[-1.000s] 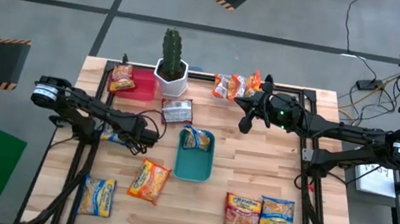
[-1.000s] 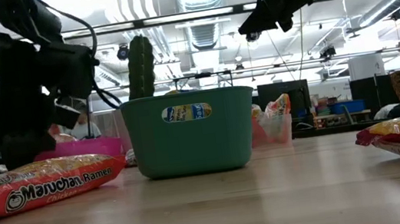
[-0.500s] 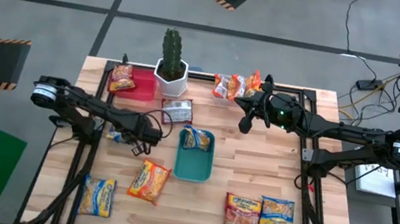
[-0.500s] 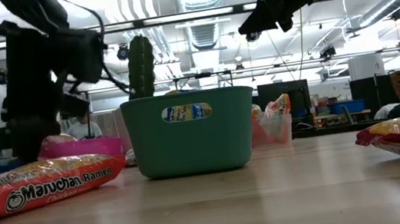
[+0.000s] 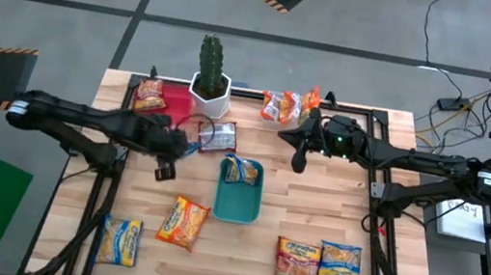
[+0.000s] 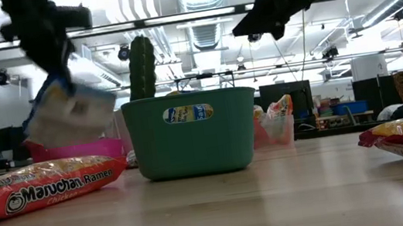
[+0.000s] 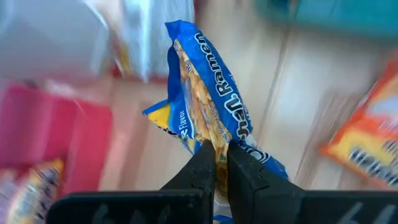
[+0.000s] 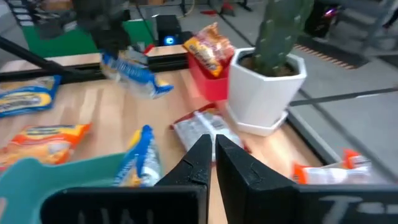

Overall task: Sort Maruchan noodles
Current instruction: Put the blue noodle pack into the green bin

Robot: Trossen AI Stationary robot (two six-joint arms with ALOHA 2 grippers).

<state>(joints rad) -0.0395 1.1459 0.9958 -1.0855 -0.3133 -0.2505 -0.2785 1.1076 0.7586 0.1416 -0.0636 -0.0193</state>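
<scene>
My left gripper (image 7: 221, 163) is shut on a yellow-blue Maruchan noodle packet (image 7: 205, 93), which hangs above the table's left half (image 6: 69, 111). My right gripper (image 5: 300, 153) hovers shut and empty over the table's far right part, high in the low view (image 6: 252, 24). The green tray (image 5: 237, 205) holds another yellow-blue packet (image 5: 241, 169) that leans on its far wall. An orange packet (image 5: 148, 96) sticks out of the pink tray (image 5: 174, 105). A white-red packet (image 5: 217, 136) lies near the cactus. My left gripper pinches the packet at one end (image 7: 219, 142) between its two fingers, which slant down from above. The packet is lifted clear of the table and hangs tilted below the fingers (image 6: 56, 73).
The cactus in a white pot (image 5: 210, 79) stands at the far edge. Two orange packets (image 5: 289, 105) lie at the far right. Along the near edge lie an orange packet (image 5: 182, 222), a yellow-blue one (image 5: 118, 240), a red one (image 5: 297, 259) and another yellow-blue one (image 5: 340, 262).
My left gripper has risen from the table's left half and rolled its wrist, taking the yellow-blue packet with it. The packet lay flat on the wood a second ago and now hangs clear below the fingers.
</scene>
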